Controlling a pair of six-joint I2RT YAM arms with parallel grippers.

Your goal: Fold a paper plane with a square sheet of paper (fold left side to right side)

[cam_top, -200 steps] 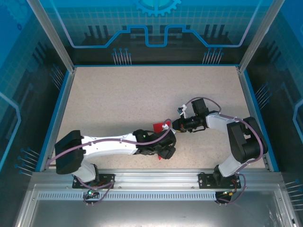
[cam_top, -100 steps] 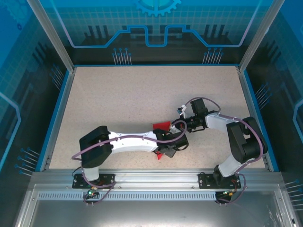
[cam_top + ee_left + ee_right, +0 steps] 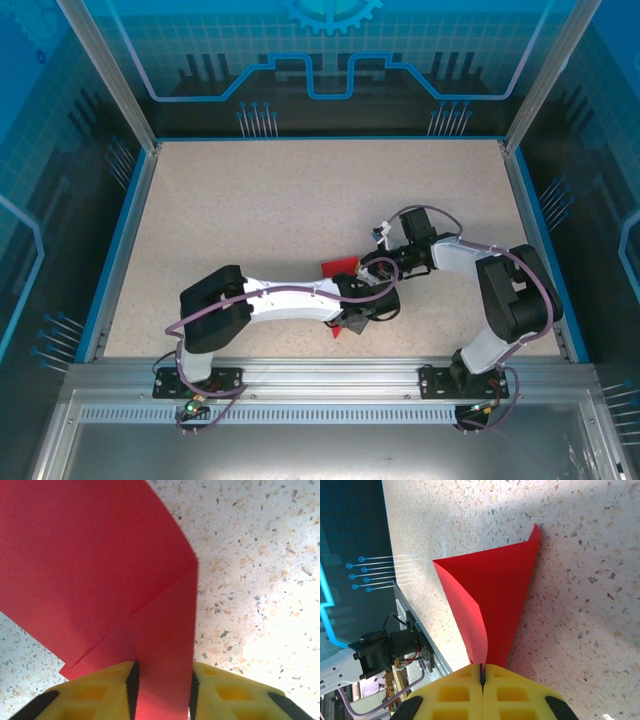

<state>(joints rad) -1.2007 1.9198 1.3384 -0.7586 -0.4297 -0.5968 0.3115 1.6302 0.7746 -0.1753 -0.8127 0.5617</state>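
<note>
Toward the near edge of the speckled counter [image 3: 250, 200], the right hand [image 3: 482, 672] is pinching a corner of the square sheet of paper [image 3: 495, 590], which is lying red, folded and partly lifted. The left hand [image 3: 163, 680] is straddling a flap, jaws partway apart. The paper is likely handling as light, limp and easily creased, so gripping an edge looks safest.

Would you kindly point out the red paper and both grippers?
red paper [image 3: 90, 565], left wrist view, upper flap.
left gripper [image 3: 162, 685], left wrist view, between fingertips.
right gripper [image 3: 482, 674], right wrist view, between fingertips.
</note>
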